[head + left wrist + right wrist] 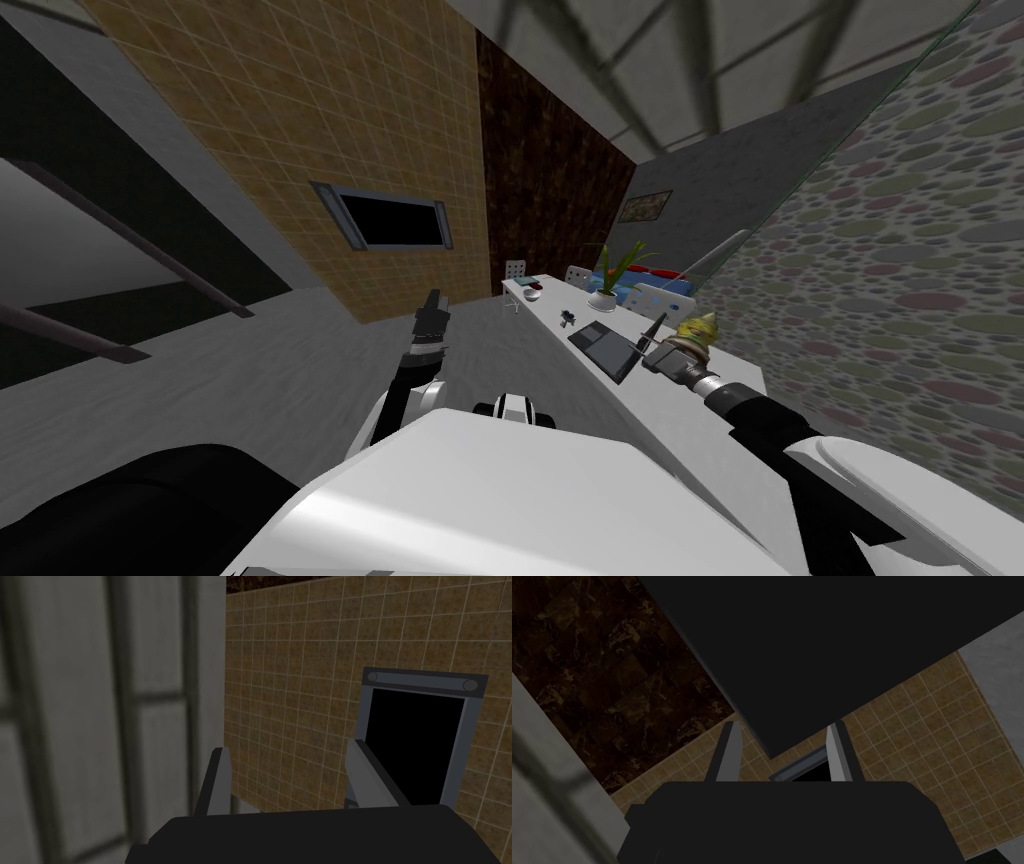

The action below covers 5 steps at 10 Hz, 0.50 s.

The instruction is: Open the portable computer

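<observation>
The portable computer [600, 345], a dark flat slab, lies on the long white table [560, 345] at my right. My right gripper [650, 335] is at its edge on the wall side. In the right wrist view a broad black panel [822, 651], the computer seen close, fills the space ahead. One corner of it reaches down between the fingers of my right gripper [784, 726], which stand open around it. My left gripper [433, 300] is raised over the grey floor left of the table, and its own view shows the left gripper [286, 747] open with nothing held.
A potted plant [605, 290], a flat teal item, a bowl [532, 293] and a small dark item [568, 320] sit farther along the table. A yellow-green pointed object [698, 330] stands by my right wrist. White chairs [515, 270] stand at the far end.
</observation>
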### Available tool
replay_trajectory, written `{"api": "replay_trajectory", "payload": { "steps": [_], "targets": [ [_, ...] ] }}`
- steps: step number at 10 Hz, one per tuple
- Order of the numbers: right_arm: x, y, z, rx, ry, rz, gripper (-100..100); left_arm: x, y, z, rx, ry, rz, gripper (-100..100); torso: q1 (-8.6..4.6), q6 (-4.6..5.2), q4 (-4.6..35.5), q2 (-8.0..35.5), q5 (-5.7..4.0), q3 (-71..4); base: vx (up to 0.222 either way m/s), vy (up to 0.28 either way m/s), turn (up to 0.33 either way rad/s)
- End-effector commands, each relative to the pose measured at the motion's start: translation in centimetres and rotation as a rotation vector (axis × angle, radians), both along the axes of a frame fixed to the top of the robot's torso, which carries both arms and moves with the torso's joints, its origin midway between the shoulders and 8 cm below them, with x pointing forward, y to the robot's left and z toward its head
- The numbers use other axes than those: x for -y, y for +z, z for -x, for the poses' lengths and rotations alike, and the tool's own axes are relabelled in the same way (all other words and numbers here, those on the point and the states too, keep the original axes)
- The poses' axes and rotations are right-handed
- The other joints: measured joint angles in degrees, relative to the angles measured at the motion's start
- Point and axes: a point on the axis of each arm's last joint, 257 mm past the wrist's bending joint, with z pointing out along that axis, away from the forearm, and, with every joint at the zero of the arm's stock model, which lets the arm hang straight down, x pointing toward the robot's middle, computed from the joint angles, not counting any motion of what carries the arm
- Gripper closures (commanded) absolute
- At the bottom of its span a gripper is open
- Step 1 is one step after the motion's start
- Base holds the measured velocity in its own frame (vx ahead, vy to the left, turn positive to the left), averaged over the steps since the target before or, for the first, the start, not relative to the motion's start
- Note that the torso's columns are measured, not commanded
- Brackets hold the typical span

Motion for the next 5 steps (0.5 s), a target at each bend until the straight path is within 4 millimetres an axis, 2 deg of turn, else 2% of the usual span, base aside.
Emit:
{"api": "replay_trajectory", "payload": {
  "steps": [1,5],
  "targets": [
    [1.11,-1.02,1.39,-0.089,0.018,0.029,100,0.00,0.00,0.00,0.000,0.000,0.000,0,-0.03,0.07,0.0,0.1,0.00,0.1,0.137,0.116,-0.062],
    [1.67,-1.06,1.92,-0.165,0.049,0.078,100,0.00,0.00,0.00,0.000,0.000,0.000,0,-0.12,0.32,0.2,0.3,0.02,0.2,0.099,0.094,-0.047]
  ]
}}
